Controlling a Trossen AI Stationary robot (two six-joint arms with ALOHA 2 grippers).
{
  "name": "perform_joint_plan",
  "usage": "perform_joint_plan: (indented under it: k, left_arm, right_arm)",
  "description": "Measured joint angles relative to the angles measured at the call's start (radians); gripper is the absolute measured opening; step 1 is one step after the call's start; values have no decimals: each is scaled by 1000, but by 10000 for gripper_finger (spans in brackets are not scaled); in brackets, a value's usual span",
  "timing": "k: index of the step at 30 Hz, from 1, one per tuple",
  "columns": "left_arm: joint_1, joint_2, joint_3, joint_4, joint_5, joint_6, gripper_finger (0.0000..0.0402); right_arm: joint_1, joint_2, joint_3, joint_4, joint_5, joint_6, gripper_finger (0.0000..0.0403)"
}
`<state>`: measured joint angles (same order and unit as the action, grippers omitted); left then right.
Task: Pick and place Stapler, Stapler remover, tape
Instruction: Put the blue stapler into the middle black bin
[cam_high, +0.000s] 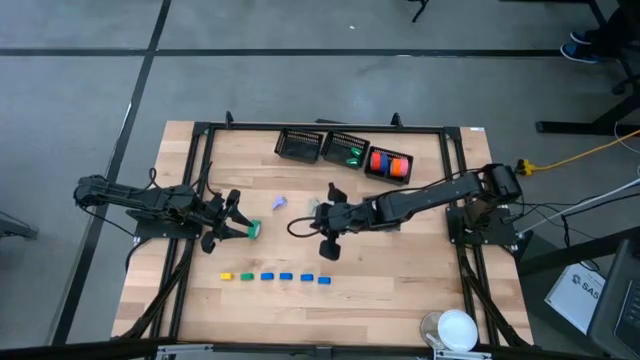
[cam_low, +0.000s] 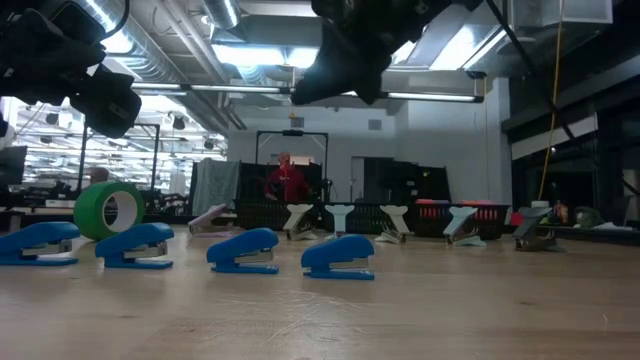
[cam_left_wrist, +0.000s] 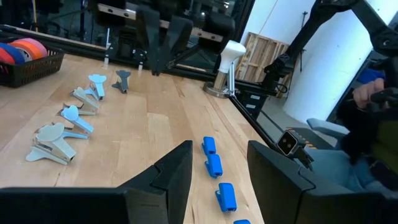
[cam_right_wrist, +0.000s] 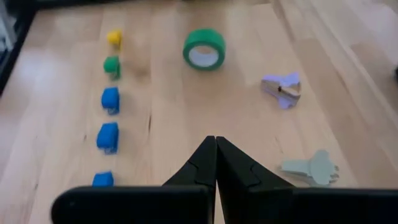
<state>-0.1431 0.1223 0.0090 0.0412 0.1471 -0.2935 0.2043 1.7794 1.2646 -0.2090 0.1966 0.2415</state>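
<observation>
Left gripper (cam_high: 240, 226) open beside green tape roll (cam_high: 253, 230); right gripper (cam_high: 328, 250) closed, raised mid-table.

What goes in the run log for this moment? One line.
left gripper: open, by green tape roll | right gripper: shut, empty, mid-table | small blue staplers: row

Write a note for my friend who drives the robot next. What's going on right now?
Left gripper: open, empty, next to the green tape roll, which stands on the table.
Right gripper: shut, empty, above mid-table.
Staplers: in a row on the table.
Staple removers: loose mid-table.
Done: orange and red rolls sit in a basket.
Left: everything still on the table.
</observation>
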Motion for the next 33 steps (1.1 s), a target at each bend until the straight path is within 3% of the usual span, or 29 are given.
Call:
perform_joint_plan:
  k: [20,27,33]
  left_arm:
    - [0,0,0,0,0,0,150]
    - [0,0,0,0,0,0,150]
    - [0,0,0,0,0,0,150]
  right_arm:
    - [4,3,0,-72,-147,-74,30]
    - [11,14,-1,-88,-197,-198,30]
    - [24,27,-1,-92,-201,-198,30]
